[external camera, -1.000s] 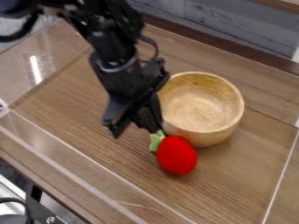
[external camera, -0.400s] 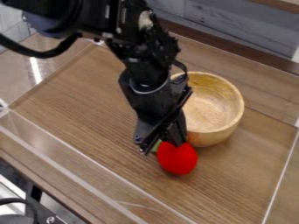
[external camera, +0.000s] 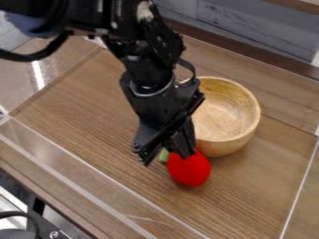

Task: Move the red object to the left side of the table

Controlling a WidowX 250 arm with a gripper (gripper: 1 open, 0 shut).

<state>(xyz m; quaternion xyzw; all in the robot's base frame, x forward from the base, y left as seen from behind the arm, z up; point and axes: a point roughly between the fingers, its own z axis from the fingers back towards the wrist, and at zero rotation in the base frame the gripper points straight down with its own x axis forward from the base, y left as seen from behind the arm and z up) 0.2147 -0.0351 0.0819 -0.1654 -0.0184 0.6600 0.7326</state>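
The red object [external camera: 189,170], a matte rounded toy fruit, lies on the brown wood-grain table [external camera: 75,112] just in front of a wooden bowl [external camera: 219,114]. My black gripper [external camera: 167,154] points down right at its upper-left side, covering most of the green leafy top. The jaws look shut and sit against the fruit rather than around it. The arm rises from there toward the upper left.
Low clear acrylic walls [external camera: 88,182] border the tabletop at the front and along the sides. The wooden bowl stands right of centre, touching or nearly touching the fruit. Bare wood stretches left of the gripper.
The arm has swung right and down from beside the bowl, bringing the gripper onto the fruit's leafy top. The fruit has barely shifted.
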